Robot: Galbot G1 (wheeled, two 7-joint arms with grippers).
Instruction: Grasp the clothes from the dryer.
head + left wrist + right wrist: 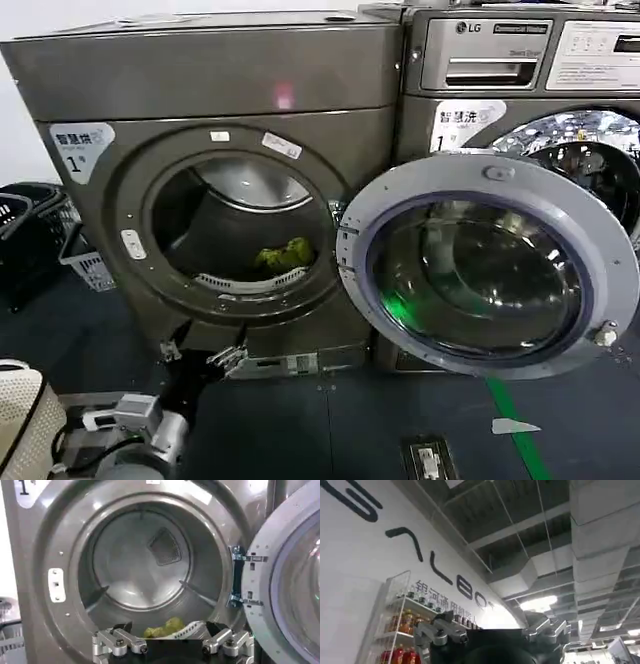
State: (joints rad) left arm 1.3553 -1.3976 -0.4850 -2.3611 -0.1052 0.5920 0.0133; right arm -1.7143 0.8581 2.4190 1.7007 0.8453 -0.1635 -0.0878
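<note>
One gripper, the left gripper [200, 357], works low before the dryer [220, 80], jaws spread and holding nothing. Risk: approaching this low, its fingers could strike the drum lip instead of clearing it. Farther in, the clothes [283, 255] lie on the drum floor near the front. The left wrist view adds the rear vent [165, 546]. The right gripper [490, 635] points at the ceiling, jaws released.

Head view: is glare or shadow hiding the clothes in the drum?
Head view: the clothes lie in dim shadow but remain visible; green glare falls on the door glass. Left wrist view: drum brightly lit, clothes clear beyond the left gripper.
</note>
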